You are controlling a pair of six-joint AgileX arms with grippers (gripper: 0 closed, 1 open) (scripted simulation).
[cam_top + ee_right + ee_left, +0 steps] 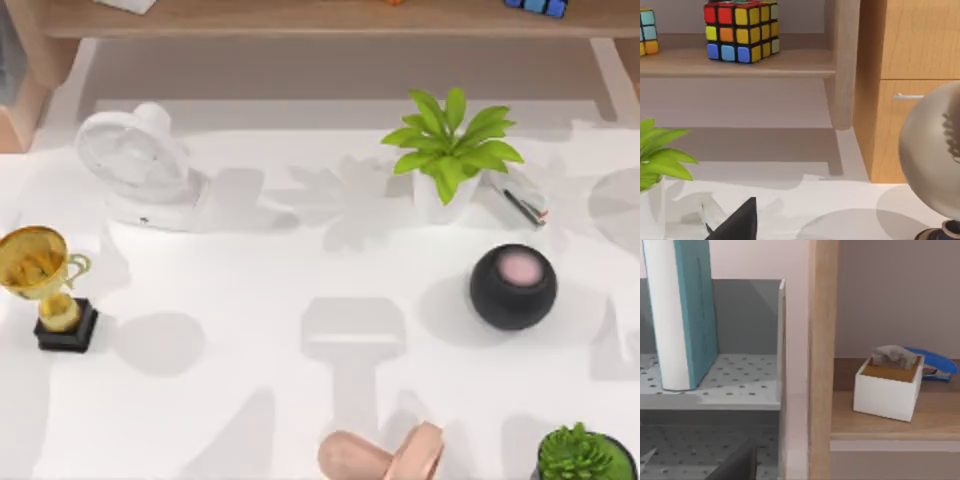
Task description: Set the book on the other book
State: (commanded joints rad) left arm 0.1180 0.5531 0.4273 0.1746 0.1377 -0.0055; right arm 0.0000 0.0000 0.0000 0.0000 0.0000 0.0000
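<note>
The left claw (737, 465) appears as a dark fingertip at the edge of the left wrist view; whether it is open or closed cannot be told, and nothing is seen in its hold. Beyond it, a teal book (682, 310) stands upright on a grey perforated rack (740, 385), beside a wooden shelf post (821, 360); a tissue box (887, 387) and a blue stapler (935, 367) sit on the shelf past the post. The right claw (737, 222) likewise shows one dark tip, state unclear, facing a puzzle cube (740, 31) on a shelf. On the white surface (250, 300) no second book can be made out among the trophy (45, 285), fan (135, 165), plant (450, 150) and dark speaker (513, 285). Judging by this, stacking has not begun: the book remains ungrasped.
</note>
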